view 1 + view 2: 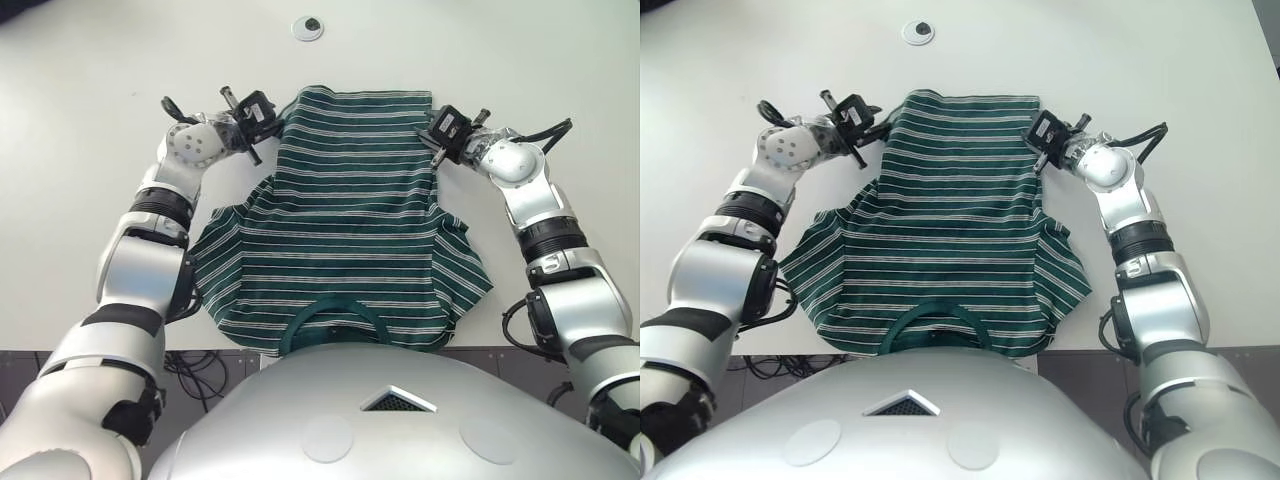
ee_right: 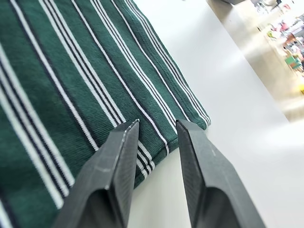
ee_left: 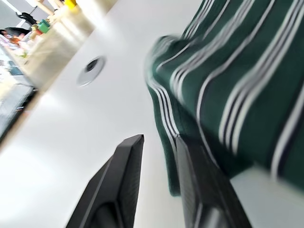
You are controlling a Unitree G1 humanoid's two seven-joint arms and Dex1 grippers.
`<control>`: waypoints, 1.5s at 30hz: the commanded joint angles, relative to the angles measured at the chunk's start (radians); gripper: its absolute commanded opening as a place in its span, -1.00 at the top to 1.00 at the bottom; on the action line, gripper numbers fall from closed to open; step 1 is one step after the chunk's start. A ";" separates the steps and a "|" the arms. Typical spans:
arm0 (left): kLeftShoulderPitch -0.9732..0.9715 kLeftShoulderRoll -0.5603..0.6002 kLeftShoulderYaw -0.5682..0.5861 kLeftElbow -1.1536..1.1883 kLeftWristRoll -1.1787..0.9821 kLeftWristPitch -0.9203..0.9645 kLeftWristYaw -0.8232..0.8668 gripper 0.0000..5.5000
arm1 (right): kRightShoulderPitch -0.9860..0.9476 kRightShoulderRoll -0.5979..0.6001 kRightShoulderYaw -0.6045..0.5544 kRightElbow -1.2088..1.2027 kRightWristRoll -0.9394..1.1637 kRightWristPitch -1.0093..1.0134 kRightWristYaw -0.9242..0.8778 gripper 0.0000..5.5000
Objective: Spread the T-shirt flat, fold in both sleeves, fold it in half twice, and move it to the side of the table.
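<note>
Lying mostly flat, the T-shirt (image 1: 350, 220) leaves its sleeves (image 1: 225, 265) plainly visible.

Round cable port (image 1: 308, 28), pale rim with dark centre, set into the white worktop (image 1: 80, 70) towards its far side. Black cables (image 1: 190, 368), loosely tangled, seen against the dark floor (image 1: 40, 365) below the worktop's near edge, on the robot's left. Blurred coloured clutter (image 2: 287, 35) in the room beyond the worktop, items not identifiable.

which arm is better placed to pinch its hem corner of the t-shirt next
Right, probably. The right gripper is open with the T-shirt edge between its fingers; the left gripper is open too, but its gap sits partly over bare table, partly over the fabric's edge.
</note>
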 commanded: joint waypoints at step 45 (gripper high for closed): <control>1.296 0.491 0.529 -1.246 -1.089 0.774 -0.486 0.23 | 0.422 -0.045 -0.223 -0.734 0.212 0.008 0.059 0.48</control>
